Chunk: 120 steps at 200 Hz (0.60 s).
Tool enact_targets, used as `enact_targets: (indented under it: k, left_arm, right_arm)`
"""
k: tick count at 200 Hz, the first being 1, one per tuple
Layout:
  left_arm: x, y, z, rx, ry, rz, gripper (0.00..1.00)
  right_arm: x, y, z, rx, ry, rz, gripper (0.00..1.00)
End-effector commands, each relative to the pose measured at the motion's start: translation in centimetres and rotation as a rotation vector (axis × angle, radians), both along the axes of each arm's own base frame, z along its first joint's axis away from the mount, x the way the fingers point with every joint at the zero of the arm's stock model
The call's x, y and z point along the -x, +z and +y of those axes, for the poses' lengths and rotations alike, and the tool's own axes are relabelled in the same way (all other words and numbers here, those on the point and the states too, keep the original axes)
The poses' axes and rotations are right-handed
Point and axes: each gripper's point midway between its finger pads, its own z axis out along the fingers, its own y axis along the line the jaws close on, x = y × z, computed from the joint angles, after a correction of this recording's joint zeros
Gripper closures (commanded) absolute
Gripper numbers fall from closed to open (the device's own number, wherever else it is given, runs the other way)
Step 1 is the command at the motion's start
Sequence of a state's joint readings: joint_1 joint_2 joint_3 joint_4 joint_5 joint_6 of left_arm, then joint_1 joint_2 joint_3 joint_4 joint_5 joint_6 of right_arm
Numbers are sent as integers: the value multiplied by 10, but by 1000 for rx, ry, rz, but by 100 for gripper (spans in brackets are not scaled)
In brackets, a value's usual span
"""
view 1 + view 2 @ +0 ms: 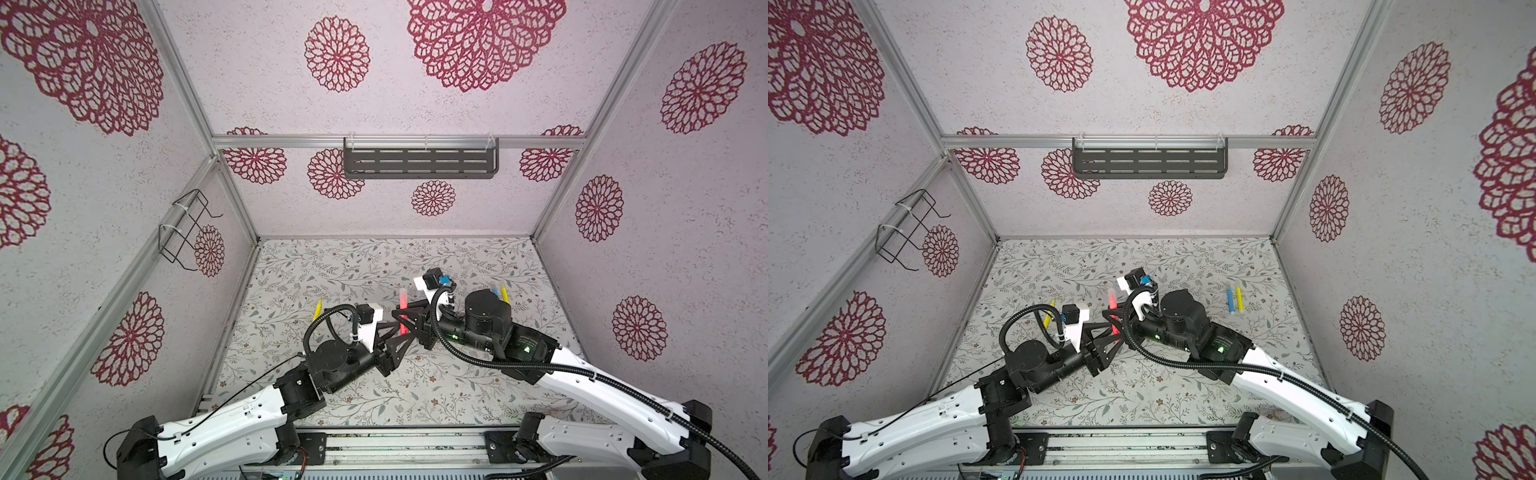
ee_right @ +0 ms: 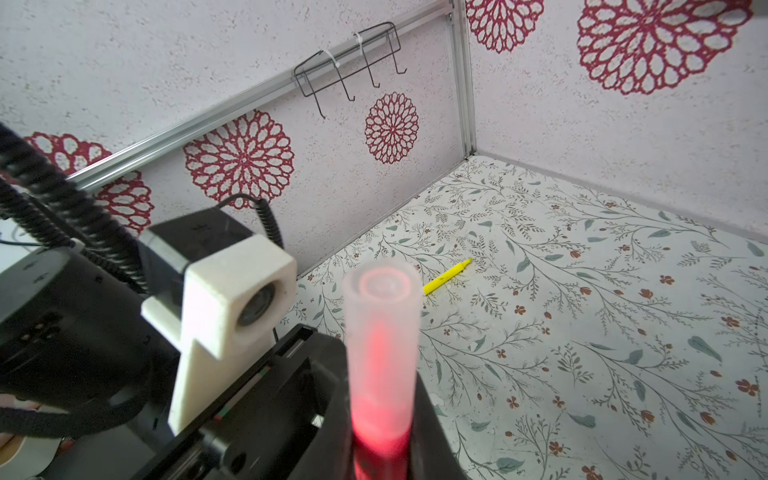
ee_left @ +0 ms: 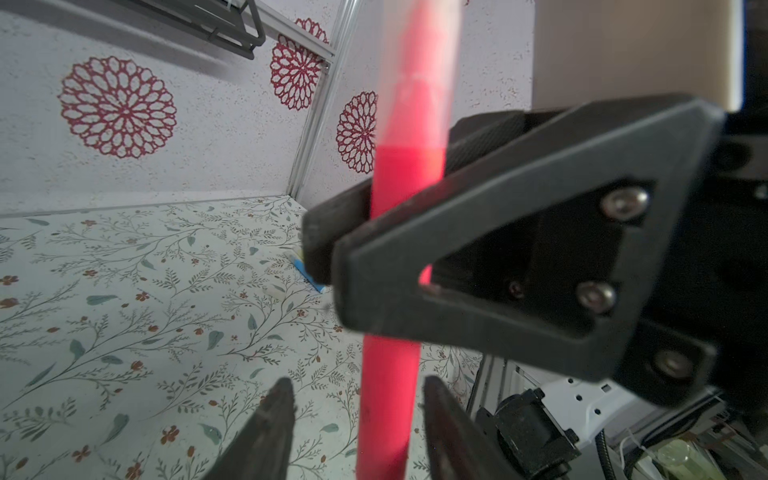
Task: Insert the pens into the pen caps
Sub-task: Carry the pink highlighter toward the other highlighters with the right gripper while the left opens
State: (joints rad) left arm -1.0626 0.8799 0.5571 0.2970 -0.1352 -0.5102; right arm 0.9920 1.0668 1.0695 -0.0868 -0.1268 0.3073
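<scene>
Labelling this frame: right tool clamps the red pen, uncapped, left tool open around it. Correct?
Not uncapped. The right wrist view shows a translucent cap seated on the red pen. The rest holds: the right tool clamps it, and the left tool stands open around it.

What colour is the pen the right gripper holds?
Red-pink pen, clearest in the left wrist view.

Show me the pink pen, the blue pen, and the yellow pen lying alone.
pink pen [image 3: 390, 386]: left wrist view, on its lower barrel.
blue pen [image 1: 1230, 300]: in a top view, mid-barrel.
lone yellow pen [image 2: 448, 276]: right wrist view, mid-barrel.
</scene>
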Motion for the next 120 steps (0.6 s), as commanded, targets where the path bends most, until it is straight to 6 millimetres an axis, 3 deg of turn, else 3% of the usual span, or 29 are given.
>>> enact_targets:
  k: [1, 64, 120]
  left_arm:
    - [-3, 10, 9, 12, 48, -3, 39]
    - [-6, -2, 33, -39, 132, 23, 36]
    - [-8, -17, 56, -71, 211, 64, 36]
  right_arm:
    - [-6, 21, -16, -44, -63, -41, 100]
    - [-48, -3, -59, 112, -271, 9, 100]
    - [-107, -44, -128, 305, -530, 124, 100]
